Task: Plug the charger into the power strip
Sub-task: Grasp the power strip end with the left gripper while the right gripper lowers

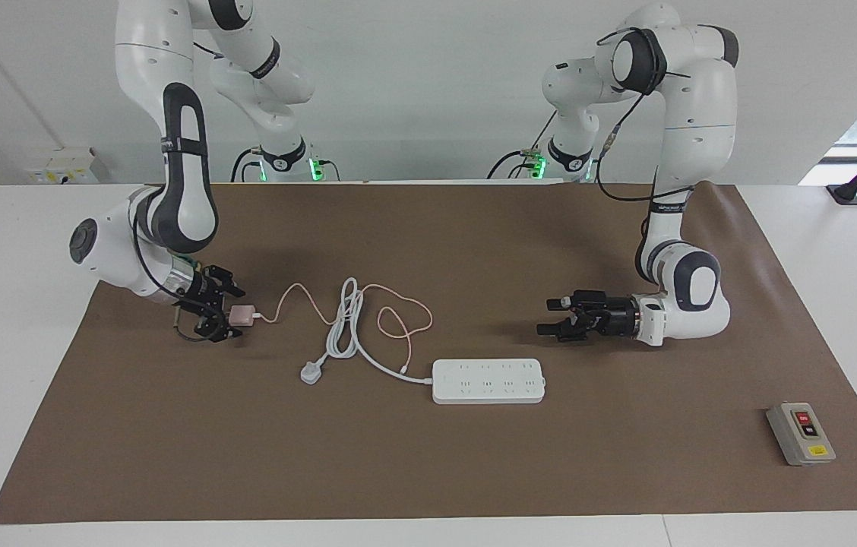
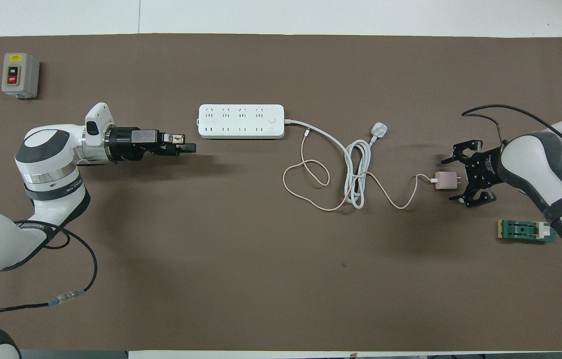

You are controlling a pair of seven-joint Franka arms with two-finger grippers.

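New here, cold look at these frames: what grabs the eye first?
Most striking is the right end effector, open, right beside the small pink charger at the right arm's end of the table. The charger's thin pink cable loops across a coiled white cord toward the white power strip mid-table. The left end effector, also open, hangs above the mat near the strip.

bare mat (image 1: 428, 456) around power strip (image 1: 488, 381), coiled white cord (image 1: 345, 323) crossing charger's pink cable (image 1: 398, 319)

White bench (image 1: 3, 319) under a brown mat (image 1: 474, 251). On the mat: power strip (image 1: 488, 381), corded white plug (image 1: 311, 374), pink charger (image 1: 243, 314), grey switch box (image 1: 801, 434), green board (image 2: 526, 231).
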